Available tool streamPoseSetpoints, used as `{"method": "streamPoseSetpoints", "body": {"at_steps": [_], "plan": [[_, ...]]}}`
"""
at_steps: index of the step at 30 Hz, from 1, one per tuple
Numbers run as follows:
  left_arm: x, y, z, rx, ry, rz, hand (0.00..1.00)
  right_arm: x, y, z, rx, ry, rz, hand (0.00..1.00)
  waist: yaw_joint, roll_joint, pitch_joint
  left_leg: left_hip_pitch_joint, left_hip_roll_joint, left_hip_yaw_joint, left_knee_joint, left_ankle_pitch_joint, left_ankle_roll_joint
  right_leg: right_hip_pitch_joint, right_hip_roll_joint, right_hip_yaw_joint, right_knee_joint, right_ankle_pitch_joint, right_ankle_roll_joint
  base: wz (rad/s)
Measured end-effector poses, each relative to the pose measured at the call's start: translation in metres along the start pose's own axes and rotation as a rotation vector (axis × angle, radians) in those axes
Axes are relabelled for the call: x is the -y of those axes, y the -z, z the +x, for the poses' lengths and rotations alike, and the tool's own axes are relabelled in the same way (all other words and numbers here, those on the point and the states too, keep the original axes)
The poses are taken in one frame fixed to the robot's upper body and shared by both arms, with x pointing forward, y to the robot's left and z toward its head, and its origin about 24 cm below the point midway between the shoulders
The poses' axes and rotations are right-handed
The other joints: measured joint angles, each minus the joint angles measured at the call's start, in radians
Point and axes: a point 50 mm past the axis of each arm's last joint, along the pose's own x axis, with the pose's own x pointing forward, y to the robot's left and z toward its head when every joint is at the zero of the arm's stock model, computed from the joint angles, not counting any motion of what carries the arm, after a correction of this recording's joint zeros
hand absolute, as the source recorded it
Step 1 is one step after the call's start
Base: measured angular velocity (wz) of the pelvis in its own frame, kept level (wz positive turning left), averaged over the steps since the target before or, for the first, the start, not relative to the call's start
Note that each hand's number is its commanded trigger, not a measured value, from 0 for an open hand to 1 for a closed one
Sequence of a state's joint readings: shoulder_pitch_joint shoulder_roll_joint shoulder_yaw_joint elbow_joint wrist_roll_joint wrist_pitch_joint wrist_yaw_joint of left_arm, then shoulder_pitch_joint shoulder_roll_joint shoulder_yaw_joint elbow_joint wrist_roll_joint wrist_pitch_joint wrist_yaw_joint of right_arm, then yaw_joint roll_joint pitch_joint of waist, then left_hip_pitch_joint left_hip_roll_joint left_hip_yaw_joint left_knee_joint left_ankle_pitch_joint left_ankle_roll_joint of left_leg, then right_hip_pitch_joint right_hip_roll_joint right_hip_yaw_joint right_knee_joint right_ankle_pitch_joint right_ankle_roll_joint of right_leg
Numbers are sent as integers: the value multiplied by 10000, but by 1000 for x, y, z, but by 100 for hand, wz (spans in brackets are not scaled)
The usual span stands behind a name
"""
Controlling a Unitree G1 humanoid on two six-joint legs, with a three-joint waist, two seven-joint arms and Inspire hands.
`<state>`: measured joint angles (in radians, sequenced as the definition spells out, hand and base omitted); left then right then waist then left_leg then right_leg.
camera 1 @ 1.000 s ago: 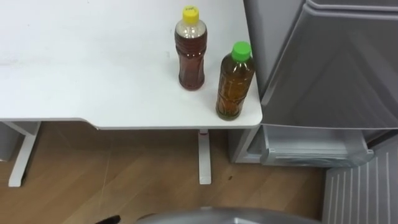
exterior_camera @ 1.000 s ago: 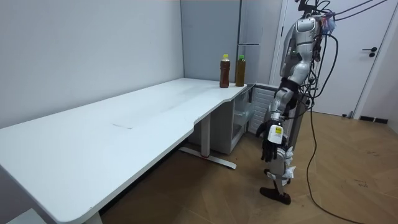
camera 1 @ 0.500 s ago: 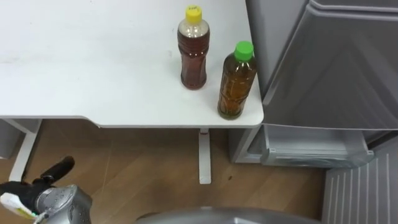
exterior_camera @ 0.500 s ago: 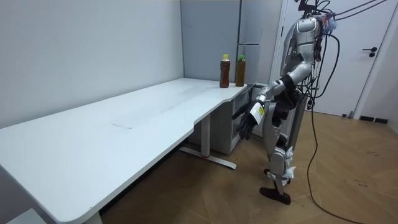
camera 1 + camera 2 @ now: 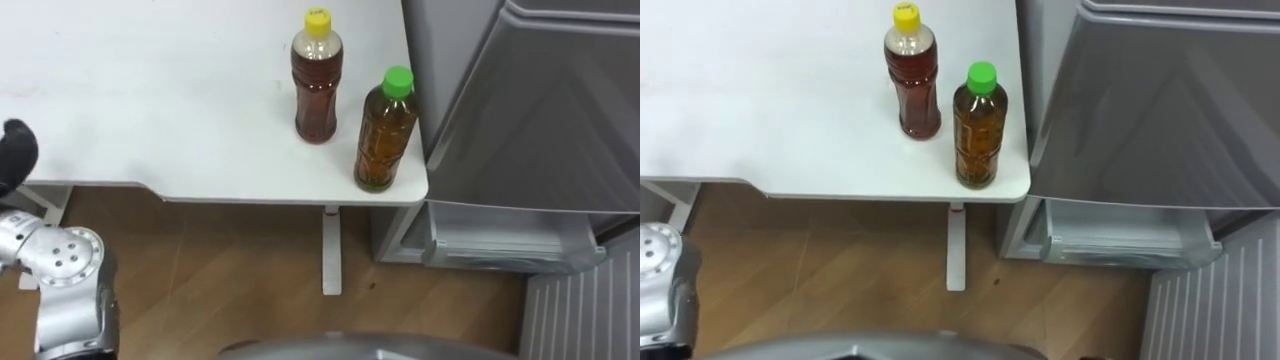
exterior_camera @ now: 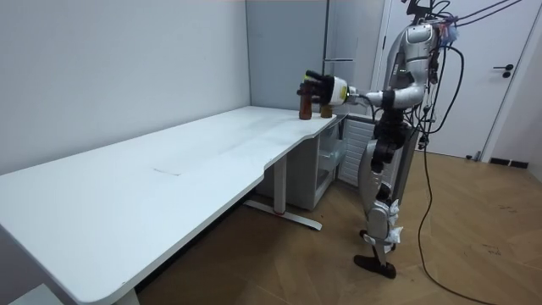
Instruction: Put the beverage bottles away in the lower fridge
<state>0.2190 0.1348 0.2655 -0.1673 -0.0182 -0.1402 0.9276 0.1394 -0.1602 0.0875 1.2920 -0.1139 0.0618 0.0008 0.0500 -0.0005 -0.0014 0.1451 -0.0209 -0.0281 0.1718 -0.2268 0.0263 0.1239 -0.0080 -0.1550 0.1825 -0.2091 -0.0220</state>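
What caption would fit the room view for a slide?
Robot by the fridge, left hand held out near two bottles at the corner of the white table.

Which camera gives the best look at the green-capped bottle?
The right eye view: the green-capped bottle stands whole and close, at the table's corner. The left eye view shows it much the same. In the room view it is far off, its top hidden by the robot's left hand.
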Motion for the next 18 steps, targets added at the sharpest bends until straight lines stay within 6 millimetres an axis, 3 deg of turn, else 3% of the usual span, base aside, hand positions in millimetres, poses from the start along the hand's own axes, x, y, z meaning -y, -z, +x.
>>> {"method": "streamPoseSetpoints", "body": {"at_steps": [3, 7, 12, 18], "plan": [[12, -30, -3, 916, 653, -1184, 0, 0, -1, 0, -22, -88, -104, 0, -113, 3, 10, -1, -16, -16, 1, 1, 2, 69, 4, -5, -123, 23, 31, 5], [27, -50, -9, 1539, 1986, -2053, 0, 2, -2, 0, 17, -213, -222, 0, -275, 22, 35, 17, -20, -35, -1, 2, 3, 102, -11, -24, -127, 25, 34, 0], [56, -73, -30, 1979, 4617, -3171, 0, 4, -11, 1, 200, -339, -266, 0, -470, 12, 162, -196, -49, -36, 90, 2, 3, -49, -42, -103, -143, 27, 41, 4], [82, -109, -52, 2860, 7471, -4705, 0, 7, -18, 1, 286, -555, -1049, 0, -547, -5, 156, -220, -54, -40, 93, 2, 3, -100, -54, -85, -143, 30, 43, -5]]}}
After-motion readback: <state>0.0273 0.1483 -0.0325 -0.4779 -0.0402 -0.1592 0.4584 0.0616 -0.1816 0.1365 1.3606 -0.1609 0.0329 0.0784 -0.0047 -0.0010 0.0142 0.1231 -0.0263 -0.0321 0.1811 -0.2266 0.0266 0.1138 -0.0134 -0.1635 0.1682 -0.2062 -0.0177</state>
